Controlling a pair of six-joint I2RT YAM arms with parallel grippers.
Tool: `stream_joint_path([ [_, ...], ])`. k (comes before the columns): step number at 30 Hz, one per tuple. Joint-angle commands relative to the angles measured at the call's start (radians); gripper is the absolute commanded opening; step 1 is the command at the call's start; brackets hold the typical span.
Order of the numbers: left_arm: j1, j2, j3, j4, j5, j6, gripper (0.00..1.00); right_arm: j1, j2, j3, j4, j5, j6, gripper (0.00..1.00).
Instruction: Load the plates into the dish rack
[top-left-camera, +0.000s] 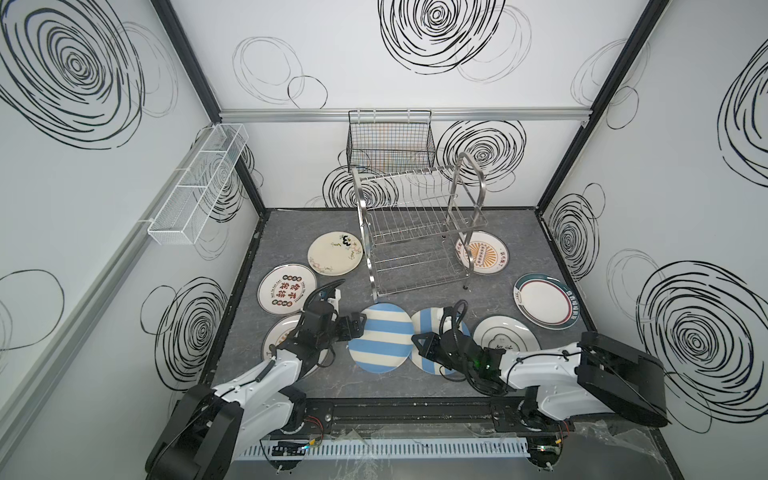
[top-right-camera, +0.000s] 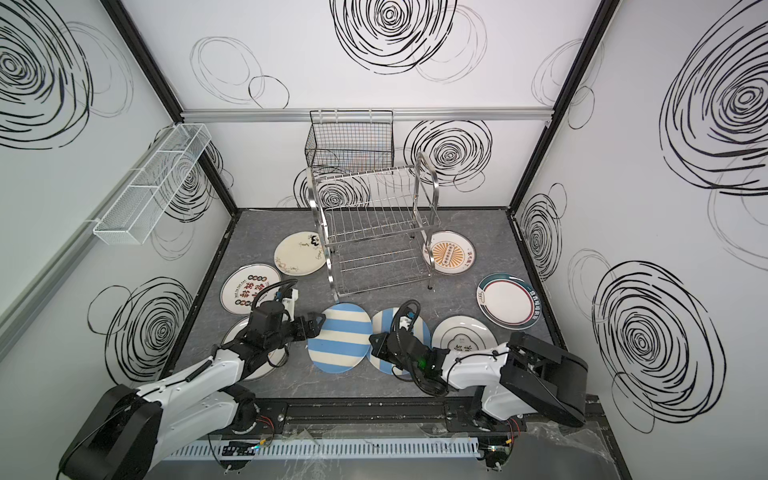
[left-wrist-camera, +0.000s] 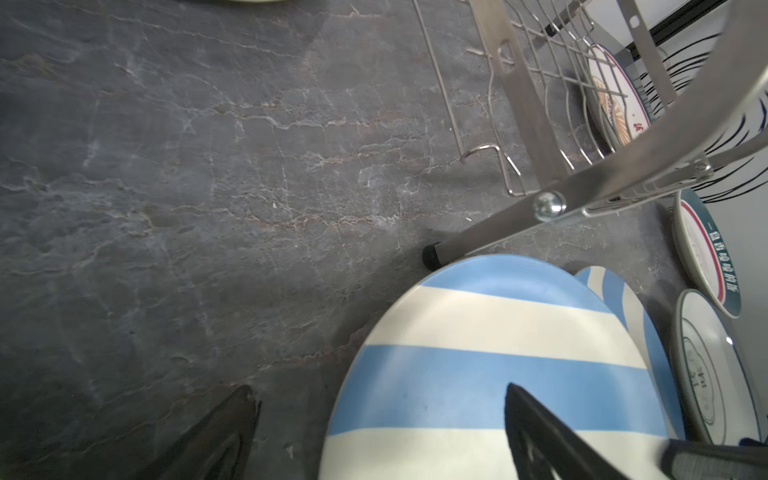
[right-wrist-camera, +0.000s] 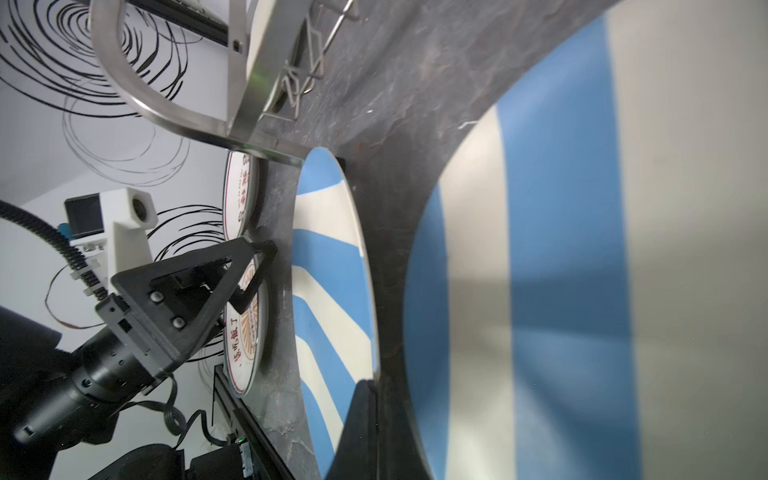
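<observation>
A large blue-and-white striped plate (top-left-camera: 380, 338) (left-wrist-camera: 478, 374) lies front centre, its right edge over a second striped plate (top-left-camera: 440, 328) (right-wrist-camera: 582, 291). My right gripper (top-left-camera: 417, 345) (right-wrist-camera: 370, 384) is shut by the first plate's right rim. The left gripper (top-left-camera: 358, 326) (left-wrist-camera: 379, 388) is open and straddles that plate's left rim, one finger over the plate and one over the table. Behind them stands the steel dish rack (top-left-camera: 415, 232) (top-right-camera: 374, 224), with no plates in it. Several other plates lie flat around it, among them the cream floral plate (top-left-camera: 334, 252) and the green-rimmed plate (top-left-camera: 546, 301).
An orange sunburst plate (top-left-camera: 484, 253) lies partly behind the rack's right leg. A plate with Chinese characters (top-left-camera: 286, 288) and another plate (top-left-camera: 276, 336) sit by my left arm. A black wire basket (top-left-camera: 390, 141) and a white mesh tray (top-left-camera: 199, 187) hang on the walls.
</observation>
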Motion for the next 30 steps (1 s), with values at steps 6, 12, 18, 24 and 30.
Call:
stream_joint_path([
  [6, -0.11, 0.051, 0.052, -0.003, -0.079, 0.014, 0.96, -0.038, -0.117, -0.084, -0.054, 0.058, 0.003, 0.0],
  [12, -0.172, 0.086, 0.047, 0.033, -0.081, -0.012, 0.96, -0.042, -0.119, -0.104, -0.042, 0.049, 0.008, 0.0],
  [18, -0.209, 0.145, 0.035, 0.087, -0.073, -0.032, 0.96, -0.043, -0.087, -0.108, -0.009, 0.021, 0.004, 0.0],
  [24, -0.232, 0.184, 0.04, 0.122, -0.054, -0.031, 0.96, -0.045, -0.066, -0.106, 0.015, -0.002, -0.004, 0.06],
  [30, -0.26, 0.218, 0.05, 0.149, -0.035, -0.03, 0.96, -0.05, -0.052, -0.104, 0.038, -0.022, -0.009, 0.18],
])
